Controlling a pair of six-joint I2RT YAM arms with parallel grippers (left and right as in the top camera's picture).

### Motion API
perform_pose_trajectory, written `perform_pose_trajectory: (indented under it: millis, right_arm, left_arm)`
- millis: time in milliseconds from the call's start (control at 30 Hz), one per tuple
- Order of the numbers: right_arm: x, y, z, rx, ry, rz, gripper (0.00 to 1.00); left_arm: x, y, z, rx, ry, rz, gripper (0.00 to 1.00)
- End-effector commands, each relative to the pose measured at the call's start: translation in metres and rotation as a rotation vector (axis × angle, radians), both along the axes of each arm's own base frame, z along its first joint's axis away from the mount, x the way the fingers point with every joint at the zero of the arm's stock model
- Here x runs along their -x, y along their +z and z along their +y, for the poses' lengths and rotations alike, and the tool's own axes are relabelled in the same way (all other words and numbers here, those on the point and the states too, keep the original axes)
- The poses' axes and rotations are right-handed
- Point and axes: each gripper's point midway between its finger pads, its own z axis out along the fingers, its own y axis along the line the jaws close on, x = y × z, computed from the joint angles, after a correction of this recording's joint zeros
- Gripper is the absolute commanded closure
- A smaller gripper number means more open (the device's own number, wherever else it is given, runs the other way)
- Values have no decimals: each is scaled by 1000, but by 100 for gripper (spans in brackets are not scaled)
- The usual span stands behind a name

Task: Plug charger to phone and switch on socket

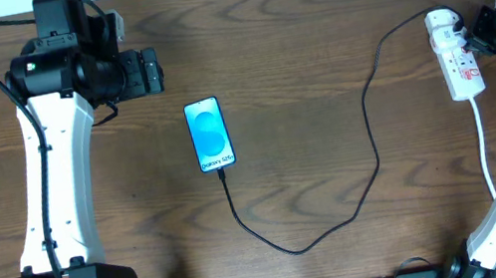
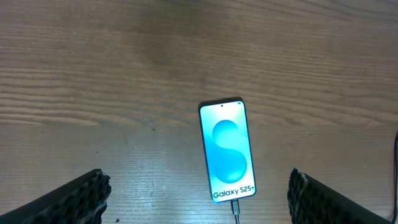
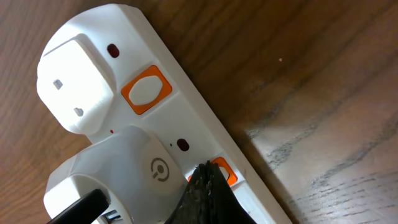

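Overhead, the phone [image 1: 208, 135] lies flat and face up just left of the table's middle, screen lit blue, with bare wood on every side of it. The charger [image 1: 372, 154] meets the phone's edge at 6 o'clock, loops down toward the near rail, then climbs to 2 o'clock, where it reaches the socket [image 1: 459, 63]. The socket sits near the table's 3 o'clock edge, lengthwise from 12 to 6, and its white cord [image 1: 486, 155] trails toward 6 o'clock. The left gripper [image 1: 154, 71] hangs at 10 o'clock of the phone, well apart from it. In the left wrist view its fingers [image 2: 74, 198] stand wide apart in the two lower corners, holding nothing, with the phone between them and farther off. The right gripper [image 1: 480, 29] is at the socket's 3 o'clock side, close against it. In the right wrist view its fingers [image 3: 207, 191] are pressed together into one dark wedge. The wedge's tip is at an orange switch [image 3: 225, 172] and partly covers it; a second orange switch [image 3: 146, 90] at 11 o'clock is uncovered. A white adapter [image 3: 124, 177] is seated beside the wedge. The brown, grained wood is widest open between phone and socket, crossed only by the cable. A pale strip runs beyond the 12 o'clock edge.
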Motion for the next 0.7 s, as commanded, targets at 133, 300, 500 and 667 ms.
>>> perform_pose_trajectory:
  millis: [133, 300, 500, 667]
  right_arm:
    - [-4, -1, 78, -210, 92, 2, 99]
    - [3, -4, 81, -229, 62, 42, 99]
    - [7, -10, 73, -199, -31, 96, 99]
    - [5, -12, 59, -153, -68, 93, 99]
  left_arm:
    - [-1, 6, 2, -4, 10, -15, 7]
    - [-1, 6, 2, -4, 10, -15, 7]
    - [-1, 6, 2, -5, 10, -15, 7]
    - [-1, 6, 2, -4, 10, -15, 7]
